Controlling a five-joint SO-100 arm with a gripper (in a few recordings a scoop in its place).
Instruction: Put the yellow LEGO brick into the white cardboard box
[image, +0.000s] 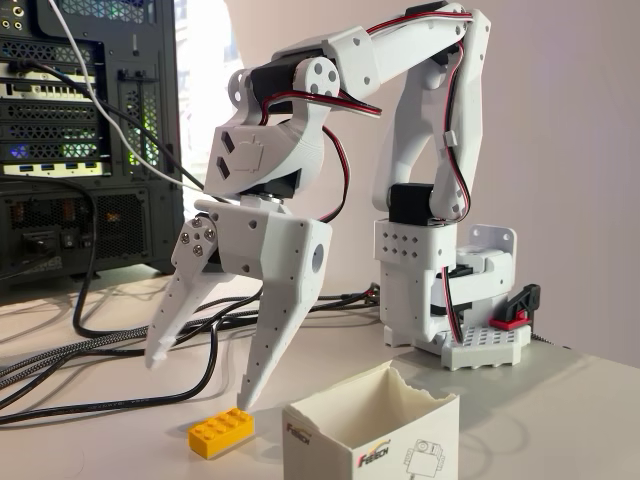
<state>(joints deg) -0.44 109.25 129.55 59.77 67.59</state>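
Orange-yellow studded LEGO brick (221, 432)

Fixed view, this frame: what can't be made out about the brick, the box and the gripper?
- White cardboard box: bottom cut off by the picture's lower edge; its near wall hides the floor inside.
- Yellow LEGO brick: far side unseen.
- Gripper: open above the brick, but from this side angle whether its fingertips line up over the brick in depth is unclear.
- Table: front edge lies outside the picture.
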